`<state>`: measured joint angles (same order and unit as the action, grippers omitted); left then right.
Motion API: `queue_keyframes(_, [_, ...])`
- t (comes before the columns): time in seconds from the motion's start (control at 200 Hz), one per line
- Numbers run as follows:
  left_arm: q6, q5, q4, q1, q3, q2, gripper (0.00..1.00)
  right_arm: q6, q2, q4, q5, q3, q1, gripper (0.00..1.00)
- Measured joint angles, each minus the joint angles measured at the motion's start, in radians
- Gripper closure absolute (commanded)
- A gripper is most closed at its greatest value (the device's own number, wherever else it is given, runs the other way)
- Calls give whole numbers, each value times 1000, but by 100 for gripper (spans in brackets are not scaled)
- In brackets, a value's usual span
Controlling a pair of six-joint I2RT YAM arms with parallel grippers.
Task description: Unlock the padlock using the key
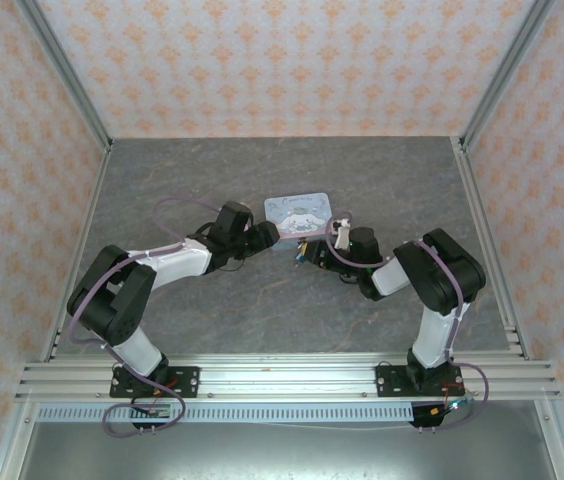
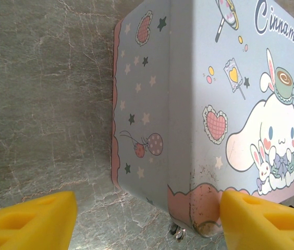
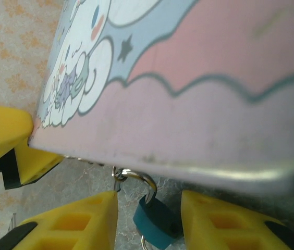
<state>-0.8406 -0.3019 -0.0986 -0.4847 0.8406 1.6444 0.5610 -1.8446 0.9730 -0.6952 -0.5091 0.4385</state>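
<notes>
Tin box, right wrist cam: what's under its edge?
A teal padlock hangs there, shackle through a metal loop on the tin, between the fingers of the right pincer. Its lower end runs off the picture, hiding any keyhole.

**Overhead view:** you see bright, even, diffuse light on the desk, with only soft, short shadows beneath the arms and no harsh glare.

**Left wrist view:** the tin is sharp and evenly lit. The yellow fingers at the bottom edge look slightly soft.

**Right wrist view:** the tin's wall, very close to your lens, is blurred, with a pale sheen along its lower rim. The padlock hangs in shadow below it, moderately sharp.
</notes>
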Motion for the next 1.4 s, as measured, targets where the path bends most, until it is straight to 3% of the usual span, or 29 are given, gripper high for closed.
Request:
queue_keyframes(0.445, [0,0,0,0,0,0,28,29,-79,71,-31,-36,-7,75])
queue_keyframes(1.191, [-26,0,-1,0,0,0,29,116,-118,269,-8,16,-7,64])
queue_keyframes(1.401, [-26,0,-1,0,0,0,29,127,-118,311,-10,26,-7,66])
